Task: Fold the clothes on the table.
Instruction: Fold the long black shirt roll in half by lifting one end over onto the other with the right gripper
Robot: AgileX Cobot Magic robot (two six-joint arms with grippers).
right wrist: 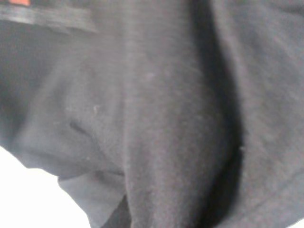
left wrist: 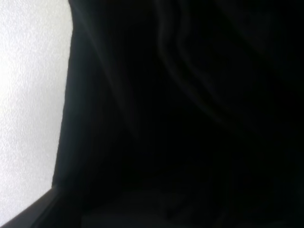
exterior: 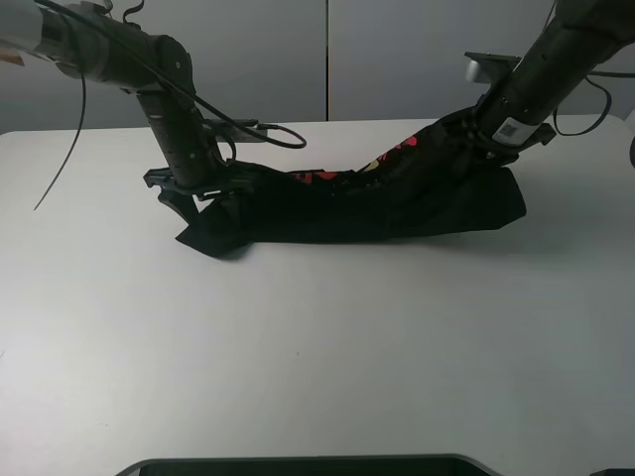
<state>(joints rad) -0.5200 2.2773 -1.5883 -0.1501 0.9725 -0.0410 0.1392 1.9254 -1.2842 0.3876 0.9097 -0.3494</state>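
On the far half of the white table (exterior: 317, 347), a black, red-printed garment (exterior: 397, 203) was stretched with its long axis parallel to the far edge. Its end toward the far right corner was held up off the surface at the right gripper (exterior: 488, 134), judged clamped on it though the jaws were buried in cloth; the other end was met by the left gripper (exterior: 193, 190), whose jaws could not be made out. With an arm at each end, any fold would be made across that axis.
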